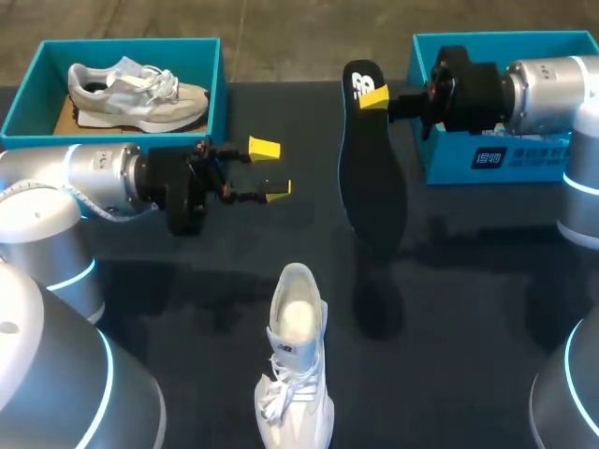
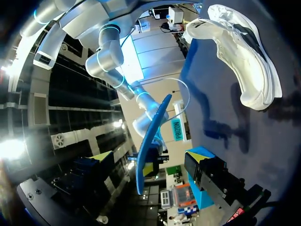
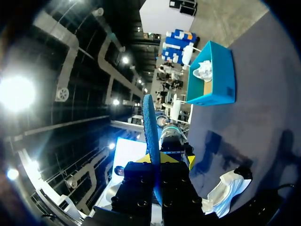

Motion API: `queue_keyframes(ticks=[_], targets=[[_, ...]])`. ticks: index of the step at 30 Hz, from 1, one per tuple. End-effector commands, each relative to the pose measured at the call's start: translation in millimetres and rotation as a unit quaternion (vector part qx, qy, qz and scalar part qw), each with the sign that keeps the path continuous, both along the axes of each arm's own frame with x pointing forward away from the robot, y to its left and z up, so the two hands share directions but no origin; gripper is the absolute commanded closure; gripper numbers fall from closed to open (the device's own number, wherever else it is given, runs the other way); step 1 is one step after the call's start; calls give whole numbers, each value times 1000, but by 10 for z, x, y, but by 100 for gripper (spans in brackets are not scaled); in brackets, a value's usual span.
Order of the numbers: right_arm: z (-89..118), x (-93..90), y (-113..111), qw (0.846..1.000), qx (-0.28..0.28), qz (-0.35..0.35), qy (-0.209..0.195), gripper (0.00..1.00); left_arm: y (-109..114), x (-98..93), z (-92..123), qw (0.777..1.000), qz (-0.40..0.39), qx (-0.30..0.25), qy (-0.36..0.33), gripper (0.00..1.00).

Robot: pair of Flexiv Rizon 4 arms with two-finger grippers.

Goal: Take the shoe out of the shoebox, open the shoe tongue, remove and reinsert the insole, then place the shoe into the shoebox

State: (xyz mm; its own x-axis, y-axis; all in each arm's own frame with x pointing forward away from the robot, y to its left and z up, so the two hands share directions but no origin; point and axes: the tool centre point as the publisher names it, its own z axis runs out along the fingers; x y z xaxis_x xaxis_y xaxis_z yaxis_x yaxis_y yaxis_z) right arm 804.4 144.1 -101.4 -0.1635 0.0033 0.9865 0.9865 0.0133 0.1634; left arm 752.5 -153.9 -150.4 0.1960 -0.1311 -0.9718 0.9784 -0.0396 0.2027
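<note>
Insole is out, pinched by right gripper, raised just beyond shoe; left gripper also beyond shoe, spread wide, empty. Remaining, I judge: reinsertion, boxing.

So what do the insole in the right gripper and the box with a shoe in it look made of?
The insole: likely foam, matte black on one face, blue on the other, thin yet holding its shape. The box: probably cardboard, matte teal walls, bare brown floor inside.
</note>
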Motion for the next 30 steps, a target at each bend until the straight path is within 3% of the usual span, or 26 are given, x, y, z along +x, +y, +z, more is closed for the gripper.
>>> queue_keyframes(ticks=[1, 6, 15, 30], targets=[[-73, 60, 81, 1000, 3, 6, 19, 100, -98, 40, -24, 1000, 11, 10, 8, 0], [-235, 154, 141, 998, 10, 1, 59, 100, -196, 24, -8, 1000, 14, 19, 5, 0], [-353, 247, 193, 996, -4, -14, 93, 100, -313, 58, 21, 1000, 21, 19, 5, 0], [-353, 247, 193, 996, -4, -14, 93, 100, -588, 236, -10, 999, 33, 21, -1, 0]])
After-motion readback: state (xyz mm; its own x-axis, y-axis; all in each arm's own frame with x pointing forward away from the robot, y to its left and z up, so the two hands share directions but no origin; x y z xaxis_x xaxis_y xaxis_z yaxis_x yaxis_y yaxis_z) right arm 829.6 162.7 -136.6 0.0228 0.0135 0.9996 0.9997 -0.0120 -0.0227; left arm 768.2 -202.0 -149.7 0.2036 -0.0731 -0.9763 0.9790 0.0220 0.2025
